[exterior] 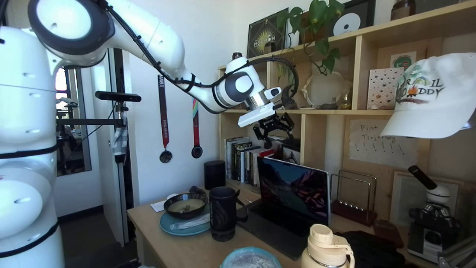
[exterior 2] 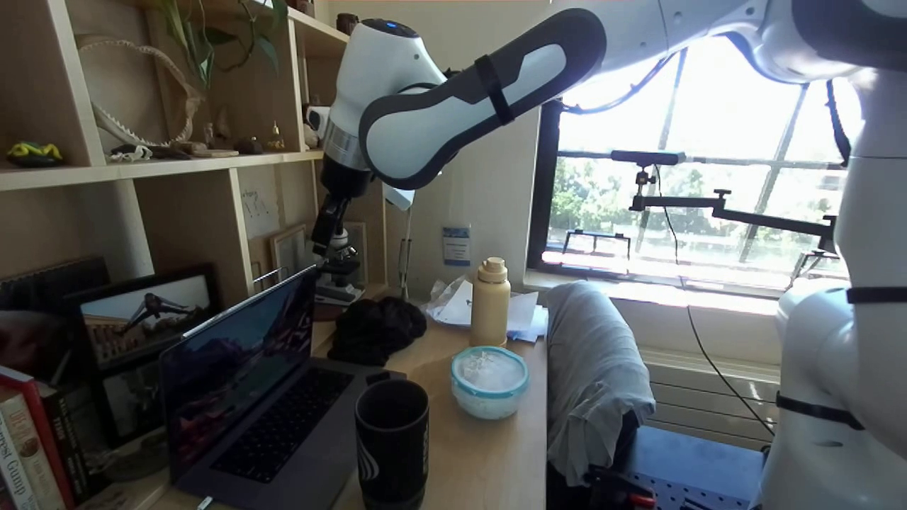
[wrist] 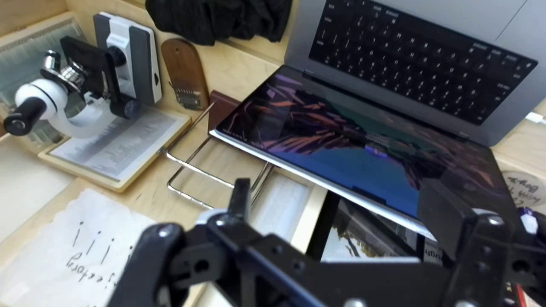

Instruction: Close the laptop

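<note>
The laptop (exterior: 293, 190) stands open on the desk, its dark screen raised and leaning back, with a reddish mountain picture on it. It also shows open in an exterior view (exterior 2: 244, 382), and the wrist view shows its screen (wrist: 341, 123) and keyboard. My gripper (exterior: 279, 140) is open and empty, above the screen's top edge, with its fingers wide apart. In an exterior view the fingers (exterior 2: 321, 248) appear just above the screen's far top corner. In the wrist view one finger overlaps the screen and the other lies beyond its edge (wrist: 341, 194). I cannot tell contact.
A black mug (exterior: 223, 214) stands close before the keyboard. A beige bottle (exterior 2: 490, 304) and a lidded bowl (exterior 2: 489, 382) are near the desk's front edge. A wire-framed cradle (exterior: 355, 201), a microscope (wrist: 81, 85) and a wooden shelf (exterior: 312, 141) stand behind and beside the laptop.
</note>
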